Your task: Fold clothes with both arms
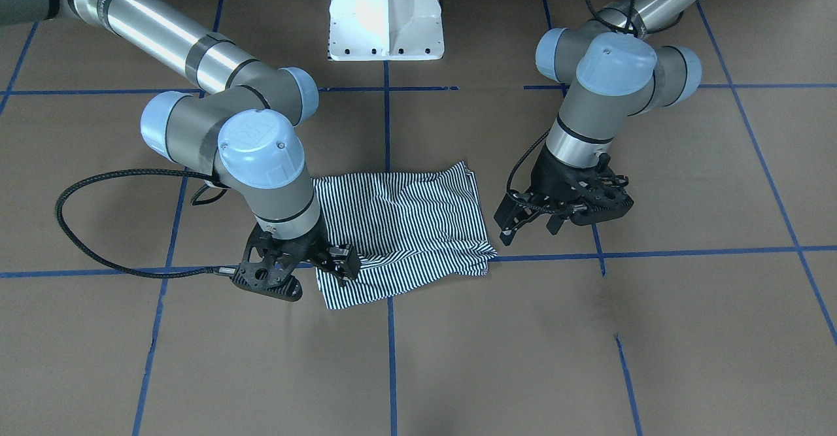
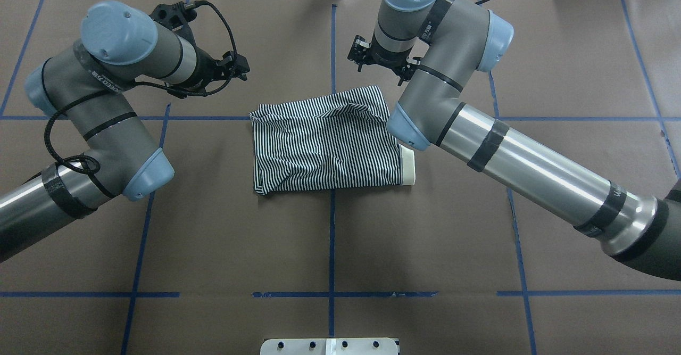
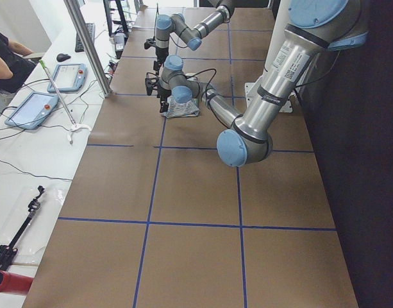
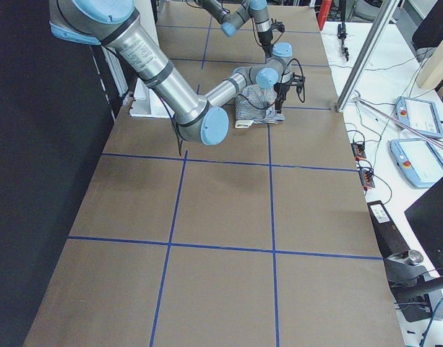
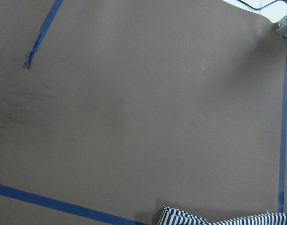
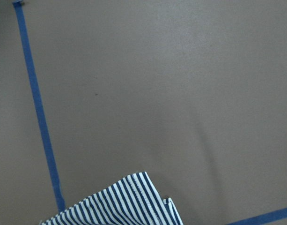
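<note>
Overhead, right arm [image 2: 526,163] seemingly across shirt [image 2: 319,147]

Blue tape lines [image 1: 392,370] grid the brown table [image 1: 588,357]; a white pedestal base [image 1: 386,17] stands on it; two teach pendants [image 3: 31,109] lie alongside.

Left arm [image 1: 592,112] and right arm [image 1: 274,187]: silver tubes, grey joints, light-blue caps, black bands, looping black cables [image 1: 118,174]
</note>
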### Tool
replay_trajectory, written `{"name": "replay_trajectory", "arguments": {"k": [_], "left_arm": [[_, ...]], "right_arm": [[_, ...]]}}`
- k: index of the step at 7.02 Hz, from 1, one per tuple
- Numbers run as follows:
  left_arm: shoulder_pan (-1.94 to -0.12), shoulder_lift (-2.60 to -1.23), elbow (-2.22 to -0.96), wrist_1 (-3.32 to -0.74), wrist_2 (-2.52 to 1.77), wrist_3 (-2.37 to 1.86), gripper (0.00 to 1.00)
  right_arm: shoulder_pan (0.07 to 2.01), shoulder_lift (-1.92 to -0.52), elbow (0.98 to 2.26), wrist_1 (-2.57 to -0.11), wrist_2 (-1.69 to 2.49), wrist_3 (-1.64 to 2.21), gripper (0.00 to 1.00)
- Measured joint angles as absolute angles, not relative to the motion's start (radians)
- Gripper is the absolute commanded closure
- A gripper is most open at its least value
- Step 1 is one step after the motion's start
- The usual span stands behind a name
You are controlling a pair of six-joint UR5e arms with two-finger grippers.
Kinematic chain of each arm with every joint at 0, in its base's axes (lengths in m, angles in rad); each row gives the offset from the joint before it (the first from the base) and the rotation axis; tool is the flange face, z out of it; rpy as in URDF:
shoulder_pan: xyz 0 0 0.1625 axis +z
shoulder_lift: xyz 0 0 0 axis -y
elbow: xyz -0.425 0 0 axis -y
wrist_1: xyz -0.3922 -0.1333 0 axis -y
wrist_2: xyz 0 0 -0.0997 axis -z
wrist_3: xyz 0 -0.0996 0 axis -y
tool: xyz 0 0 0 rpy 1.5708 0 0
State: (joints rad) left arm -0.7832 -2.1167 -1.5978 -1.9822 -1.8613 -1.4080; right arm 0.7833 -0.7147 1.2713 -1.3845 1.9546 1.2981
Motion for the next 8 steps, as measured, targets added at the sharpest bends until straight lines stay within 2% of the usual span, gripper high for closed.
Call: {"name": "replay_trajectory", "arguments": {"k": [2,5,7,8], "left_arm": [[-0.747,-2.126,-1.553,-1.991,-1.844,-1.414,0.03],[-0.680,-2.157,-1.477,-2.003,-1.778,-1.454,0.32],[-0.671,-2.189,-1.407,-2.040,-1.757,-1.460,0.41],[-0.670,-2.197,-1.374,-2.072,-1.744,-1.462,0.56]], "right_arm": [[0.826,-0.745,1.310,-1.398,2.012,1.238,0.00],[0.932,-0.845,1.405,-1.397,2.159,1.168,0.00],[0.951,-0.878,1.428,-1.396,2.172,1.146,0.00],[0.954,-0.883,1.432,-1.396,2.173,1.144,0.00]]}}
